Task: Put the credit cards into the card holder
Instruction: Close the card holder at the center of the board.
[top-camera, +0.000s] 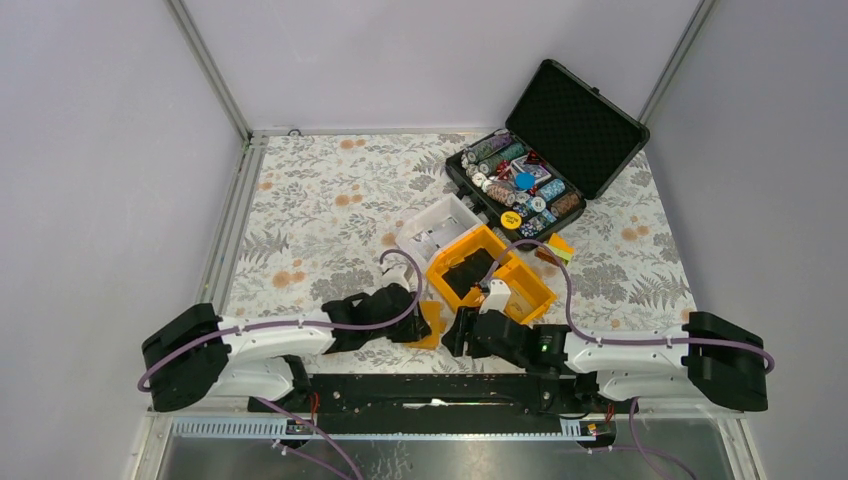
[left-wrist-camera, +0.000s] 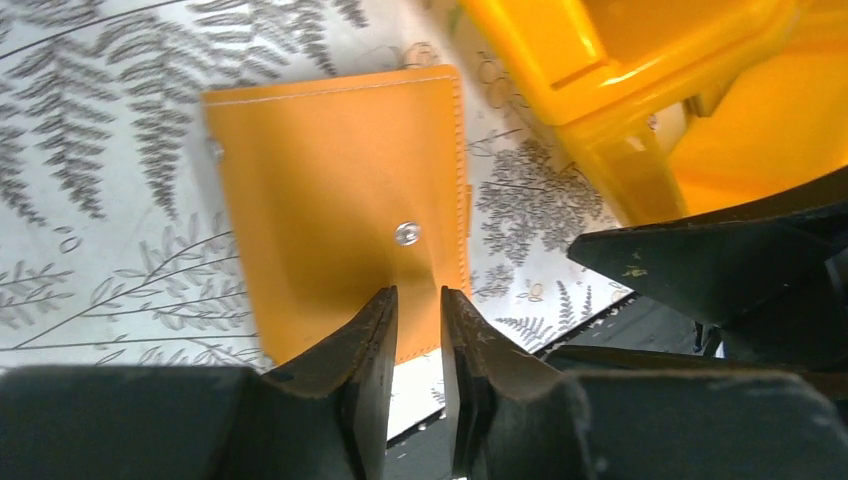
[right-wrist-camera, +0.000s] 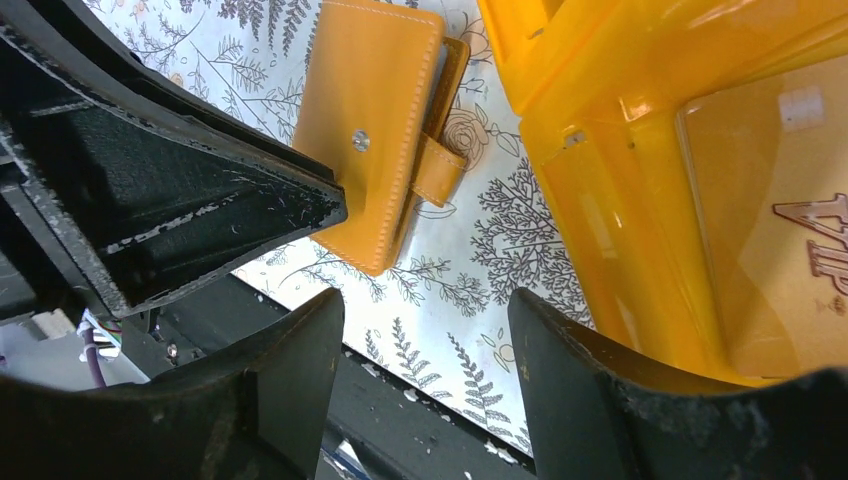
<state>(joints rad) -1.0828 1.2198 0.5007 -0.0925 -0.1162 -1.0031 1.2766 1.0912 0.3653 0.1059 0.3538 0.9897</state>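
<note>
Right wrist, folded card holder (right-wrist-camera: 370, 130), orange bin (right-wrist-camera: 600, 200) perhaps holding card (right-wrist-camera: 790, 250)

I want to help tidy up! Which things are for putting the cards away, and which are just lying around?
For the job: card holder; card marked VIP, seemingly in the orange bin, maybe a credit card.
Just lying about: orange bin; white bin; black case; poker chips.

A robot lab test cell
Plain pale walls (top-camera: 100, 150) and aluminium frame posts (top-camera: 212, 68) box in a cloth-covered table (top-camera: 320, 200); the left arm (top-camera: 270, 340) and right arm (top-camera: 620, 350) sit bolted to a black rail (top-camera: 430, 385).
</note>
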